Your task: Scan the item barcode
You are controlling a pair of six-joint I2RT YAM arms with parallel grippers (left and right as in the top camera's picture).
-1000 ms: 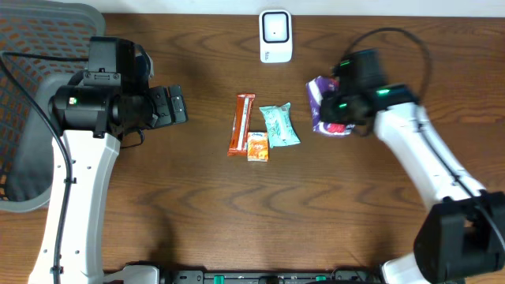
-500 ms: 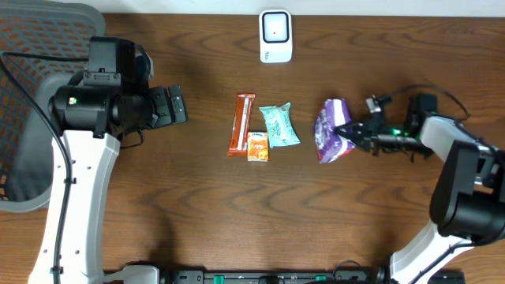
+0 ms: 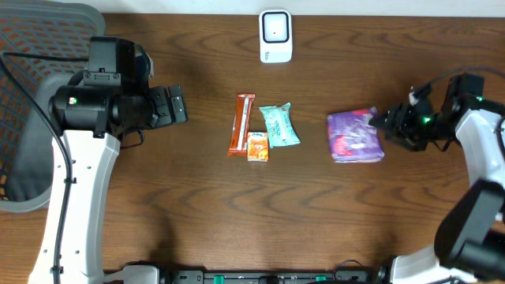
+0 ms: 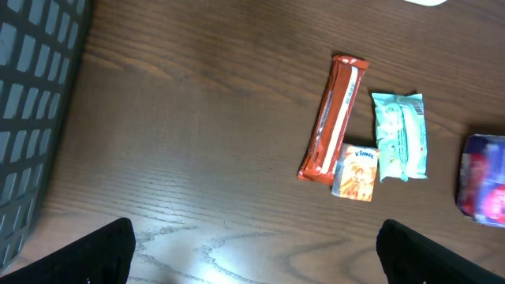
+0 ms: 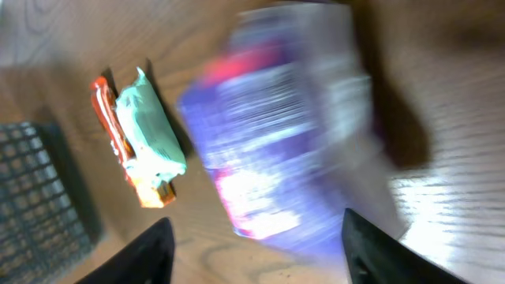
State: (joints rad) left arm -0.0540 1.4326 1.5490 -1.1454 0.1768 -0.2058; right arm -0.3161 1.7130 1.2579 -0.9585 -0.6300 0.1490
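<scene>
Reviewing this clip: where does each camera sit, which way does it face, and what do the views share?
Overhead: above the table, facing straight down on the scanner, left gripper and right gripper.
Left wrist: on the left arm, looking down at the orange bar and teal packet; its open fingertips fill the bottom corners.
Right wrist: on the right arm, low over the blurred purple packet; its spread fingertips show at the bottom.
Shared: all three show the orange bar, teal packet and purple packet.
</scene>
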